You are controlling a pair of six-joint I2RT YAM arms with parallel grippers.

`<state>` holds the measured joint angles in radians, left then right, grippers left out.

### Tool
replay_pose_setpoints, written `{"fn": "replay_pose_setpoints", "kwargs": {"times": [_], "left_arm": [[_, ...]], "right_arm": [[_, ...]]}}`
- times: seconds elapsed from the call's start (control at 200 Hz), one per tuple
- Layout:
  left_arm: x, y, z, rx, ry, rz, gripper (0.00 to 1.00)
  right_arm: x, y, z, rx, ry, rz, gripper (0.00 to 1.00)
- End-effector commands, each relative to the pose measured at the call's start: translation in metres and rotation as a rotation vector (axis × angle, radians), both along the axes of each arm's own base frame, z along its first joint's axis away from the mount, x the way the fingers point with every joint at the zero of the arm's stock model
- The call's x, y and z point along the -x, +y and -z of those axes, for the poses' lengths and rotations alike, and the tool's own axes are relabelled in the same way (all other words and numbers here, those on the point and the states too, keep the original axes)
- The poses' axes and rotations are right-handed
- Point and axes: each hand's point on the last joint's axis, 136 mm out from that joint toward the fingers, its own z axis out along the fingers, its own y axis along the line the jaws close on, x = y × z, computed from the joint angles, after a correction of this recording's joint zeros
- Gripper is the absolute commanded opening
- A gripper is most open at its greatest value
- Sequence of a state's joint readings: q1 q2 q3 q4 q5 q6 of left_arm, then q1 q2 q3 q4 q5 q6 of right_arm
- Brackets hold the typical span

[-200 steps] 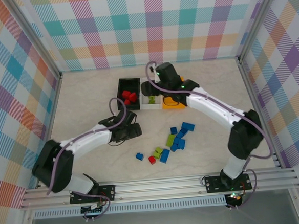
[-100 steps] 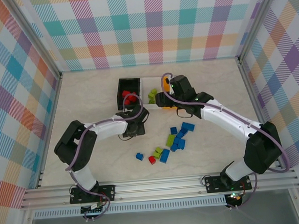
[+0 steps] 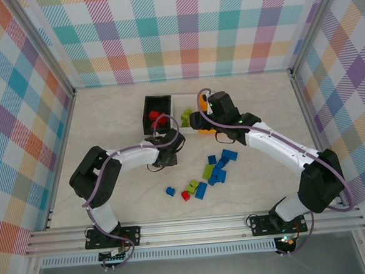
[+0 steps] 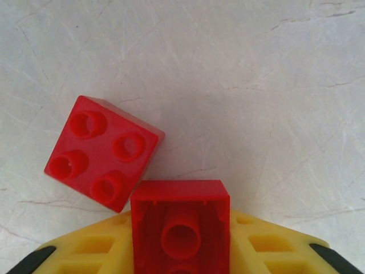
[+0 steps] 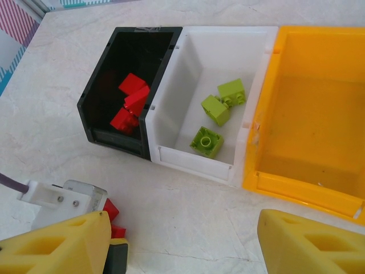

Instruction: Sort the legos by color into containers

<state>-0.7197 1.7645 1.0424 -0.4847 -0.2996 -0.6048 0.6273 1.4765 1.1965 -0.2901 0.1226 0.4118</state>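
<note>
- Gripping a red brick (image 4: 180,208) by its sides, my left hand (image 4: 180,234) is clamped on it.
- Second red brick (image 4: 102,151) lies on the surface (image 4: 256,85), just ahead-left of that hand.
- My right hand (image 5: 182,245) gapes wide and empty, with the black bin (image 5: 94,100), white bin (image 5: 194,162) and orange bin (image 5: 302,188) ahead of it.

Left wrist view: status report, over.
Left pincer shut on red brick. Right pincer open, empty, near bins. Second red brick loose beside it, crowding the lift.
</note>
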Motion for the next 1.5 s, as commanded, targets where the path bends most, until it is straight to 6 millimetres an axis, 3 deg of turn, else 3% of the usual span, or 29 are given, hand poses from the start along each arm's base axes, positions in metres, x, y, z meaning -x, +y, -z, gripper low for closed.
{"fn": "replay_pose_setpoints", "kwargs": {"times": [0.0, 0.155, 0.28, 0.375, 0.565, 0.705, 0.85, 0.96, 1.115, 1.265, 1.495], "left_arm": [[0.005, 0.001, -0.035, 0.045, -0.056, -0.002, 0.36], [-0.01, 0.012, -0.082, 0.072, -0.148, -0.045, 0.36], [-0.048, 0.026, -0.11, 0.088, -0.227, -0.122, 0.36], [-0.083, 0.027, -0.121, 0.075, -0.277, -0.16, 0.36], [-0.146, 0.03, -0.11, 0.028, -0.3, -0.234, 0.35], [-0.172, 0.026, -0.096, 0.032, -0.286, -0.26, 0.35], [-0.182, 0.017, -0.088, 0.037, -0.261, -0.257, 0.55], [-0.179, 0.015, -0.099, 0.074, -0.274, -0.262, 0.73], [-0.156, 0.019, -0.141, 0.194, -0.342, -0.275, 0.87], [-0.108, 0.035, -0.18, 0.309, -0.409, -0.281, 1.0], [-0.022, 0.083, -0.186, 0.342, -0.442, -0.328, 1.0]], "right_arm": [[-0.001, -0.005, -0.013, -0.037, -0.029, 0.025, 0.69], [-0.001, -0.007, -0.011, -0.042, -0.028, 0.029, 0.69], [0.0, -0.006, -0.008, -0.048, -0.019, 0.027, 0.69], [0.001, -0.006, -0.005, -0.051, -0.012, 0.023, 0.69], [0.006, -0.005, -0.006, -0.065, -0.007, 0.006, 0.69], [0.012, -0.006, -0.005, -0.065, -0.002, -0.008, 0.69], [0.024, -0.004, 0.0, -0.078, 0.028, -0.051, 0.7], [0.036, 0.004, 0.007, -0.084, 0.065, -0.106, 0.72], [0.053, 0.029, 0.022, -0.052, 0.112, -0.219, 0.72], [0.064, 0.07, 0.044, -0.026, 0.167, -0.313, 0.73], [0.066, 0.141, 0.096, 0.064, 0.25, -0.42, 0.73]]}}
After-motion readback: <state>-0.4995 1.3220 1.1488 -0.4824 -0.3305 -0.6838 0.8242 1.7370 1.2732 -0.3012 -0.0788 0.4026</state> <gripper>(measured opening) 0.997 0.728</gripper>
